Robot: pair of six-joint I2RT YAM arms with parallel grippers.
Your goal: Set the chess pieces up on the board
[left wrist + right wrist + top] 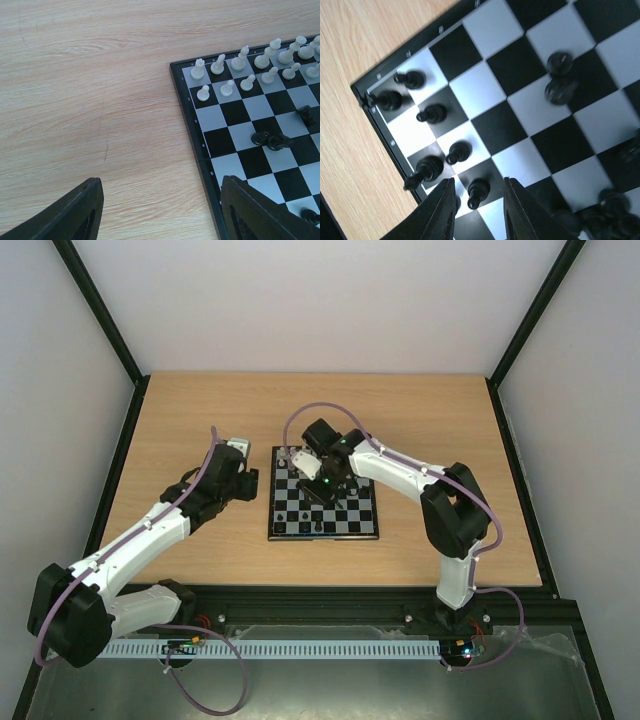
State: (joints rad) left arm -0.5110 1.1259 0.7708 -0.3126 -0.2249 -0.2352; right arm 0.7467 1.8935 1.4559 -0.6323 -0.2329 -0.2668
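Right end effector (479, 183) over one board (490, 125)

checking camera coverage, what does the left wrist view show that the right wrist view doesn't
Only left wrist: white pieces in two rows along one board edge, and the left gripper open beside the board. Only right wrist: black pieces standing lined up near a corner, and the right gripper open, with a black piece between its fingers. Both: the board, the table and stray black pieces mid-board.
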